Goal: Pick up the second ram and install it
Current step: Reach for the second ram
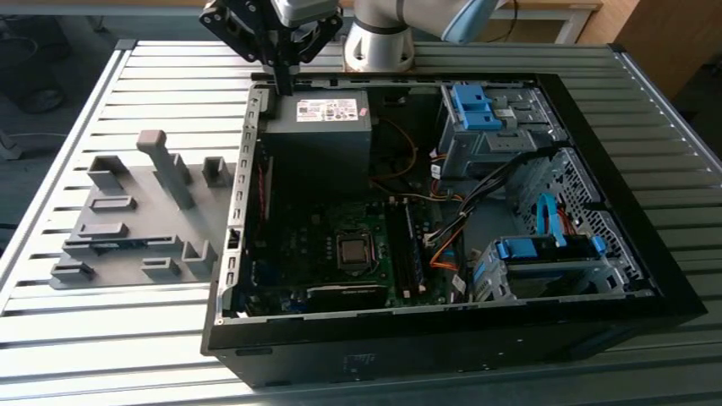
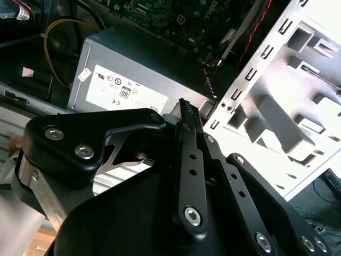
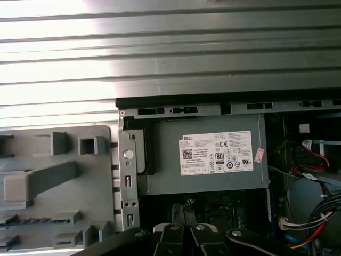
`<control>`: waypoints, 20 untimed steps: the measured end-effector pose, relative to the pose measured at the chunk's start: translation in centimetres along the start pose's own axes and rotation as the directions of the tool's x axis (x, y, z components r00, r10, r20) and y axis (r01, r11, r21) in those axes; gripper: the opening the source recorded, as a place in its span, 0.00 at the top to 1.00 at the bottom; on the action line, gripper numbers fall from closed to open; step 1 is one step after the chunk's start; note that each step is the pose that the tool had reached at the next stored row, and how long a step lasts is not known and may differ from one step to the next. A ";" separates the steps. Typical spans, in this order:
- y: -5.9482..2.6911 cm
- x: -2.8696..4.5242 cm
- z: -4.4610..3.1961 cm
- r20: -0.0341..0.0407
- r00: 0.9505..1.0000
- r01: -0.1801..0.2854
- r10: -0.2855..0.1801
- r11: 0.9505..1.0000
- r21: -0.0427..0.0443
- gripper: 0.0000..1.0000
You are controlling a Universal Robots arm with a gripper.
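Note:
The second ram (image 1: 117, 246) is a thin blue-green strip lying in a slot of the grey fixture plate (image 1: 135, 211), at the exterior view's left beside the open computer case (image 1: 451, 338). The first wrist view shows the ram (image 3: 40, 220) in the same fixture (image 3: 58, 176). My gripper (image 1: 279, 85) hangs over the case's far corner, above the power supply (image 1: 319, 118) and well away from the ram. Its fingers (image 2: 187, 122) are shut with nothing between them. In the first wrist view the gripper (image 3: 184, 210) points at the power supply (image 3: 213, 160).
Inside the case lie the motherboard (image 1: 338, 245) with its bare processor socket (image 1: 353, 250), loose cables (image 1: 451, 220) and two blue drive cages (image 1: 485, 110) (image 1: 542, 249). Tall grey blocks (image 1: 169, 169) stand on the fixture. The case wall (image 1: 239, 211) separates fixture and motherboard. The table (image 1: 113, 338) is slatted metal.

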State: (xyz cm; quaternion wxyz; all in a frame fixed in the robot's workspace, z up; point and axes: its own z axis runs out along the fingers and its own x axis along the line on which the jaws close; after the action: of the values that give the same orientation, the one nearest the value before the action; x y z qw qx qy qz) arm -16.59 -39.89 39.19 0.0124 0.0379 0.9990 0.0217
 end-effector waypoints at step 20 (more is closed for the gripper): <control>-0.03 0.39 0.03 -0.001 1.000 0.000 0.000 1.000 0.000 0.89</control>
State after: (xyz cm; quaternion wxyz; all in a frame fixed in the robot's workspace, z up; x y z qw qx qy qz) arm -16.98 -39.89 39.15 0.0120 0.0379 0.9990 0.0217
